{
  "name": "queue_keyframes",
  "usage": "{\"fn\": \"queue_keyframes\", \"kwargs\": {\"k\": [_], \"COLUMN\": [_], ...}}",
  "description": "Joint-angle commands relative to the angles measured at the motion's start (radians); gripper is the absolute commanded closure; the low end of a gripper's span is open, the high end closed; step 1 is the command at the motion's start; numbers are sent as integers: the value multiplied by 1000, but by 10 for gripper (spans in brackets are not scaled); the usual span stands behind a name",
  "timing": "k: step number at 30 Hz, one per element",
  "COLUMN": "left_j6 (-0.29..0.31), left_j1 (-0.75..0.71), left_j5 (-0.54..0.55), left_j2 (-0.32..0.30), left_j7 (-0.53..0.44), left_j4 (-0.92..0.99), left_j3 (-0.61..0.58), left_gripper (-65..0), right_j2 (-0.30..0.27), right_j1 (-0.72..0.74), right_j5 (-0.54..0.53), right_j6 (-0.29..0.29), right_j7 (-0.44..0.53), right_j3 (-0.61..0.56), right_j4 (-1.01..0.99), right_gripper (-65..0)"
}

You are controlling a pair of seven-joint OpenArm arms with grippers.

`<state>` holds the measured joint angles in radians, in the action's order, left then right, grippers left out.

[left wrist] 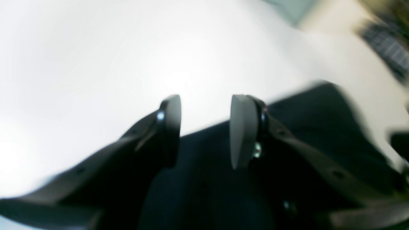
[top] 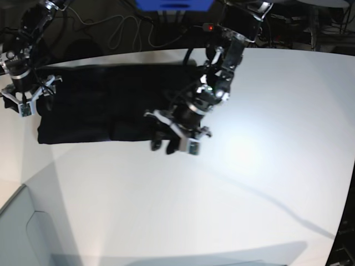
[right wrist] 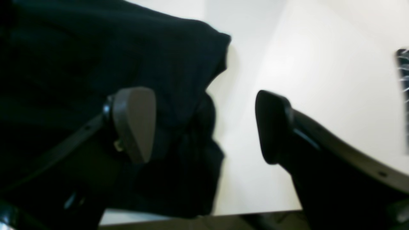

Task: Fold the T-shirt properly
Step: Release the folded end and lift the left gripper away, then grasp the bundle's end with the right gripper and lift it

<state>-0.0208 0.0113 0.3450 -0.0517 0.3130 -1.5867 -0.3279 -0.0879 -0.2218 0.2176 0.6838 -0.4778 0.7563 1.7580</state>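
Note:
The black T-shirt (top: 100,105) lies on the white table (top: 249,166) as a long folded band, plain side up; no print shows. My left gripper (top: 173,145) hovers open and empty over the band's right end. In the left wrist view the left gripper (left wrist: 206,127) has its jaws apart over the edge of the shirt (left wrist: 306,111). My right gripper (top: 25,102) is at the band's left end. In the right wrist view the right gripper (right wrist: 204,127) is open, one finger (right wrist: 134,124) over the shirt (right wrist: 159,48), the other over bare table.
Cables (top: 122,30) and a blue object (top: 175,4) lie beyond the table's far edge. A pale grey object is at the table's near left corner (top: 19,191). A dark striped thing (left wrist: 386,48) shows blurred at the table's edge.

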Motion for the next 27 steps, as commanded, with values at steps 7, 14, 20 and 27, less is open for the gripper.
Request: {"fn": "queue_keyframes", "kwargs": {"k": [7, 14, 20, 27], "left_j6": [18, 20, 22, 22], "left_j1": [-196, -333, -356, -360], "left_j5": [248, 371, 375, 375], "left_j2": [-141, -211, -208, -207], "left_j7": [-25, -31, -30, -27], "left_j4": [-157, -152, -152, -152], "left_j3": [349, 522, 562, 556], "left_gripper": [-251, -251, -251, -250], "right_j2": [-60, -80, -79, -80], "right_j1": [100, 127, 154, 170], "right_j5": [-11, -14, -16, -16], "right_j6": [14, 14, 14, 14], "right_j7": [21, 21, 21, 21], "right_j3": [52, 45, 50, 44], "right_j4": [-171, -289, -366, -453], "right_gripper": [-475, -475, -475, -460]}}
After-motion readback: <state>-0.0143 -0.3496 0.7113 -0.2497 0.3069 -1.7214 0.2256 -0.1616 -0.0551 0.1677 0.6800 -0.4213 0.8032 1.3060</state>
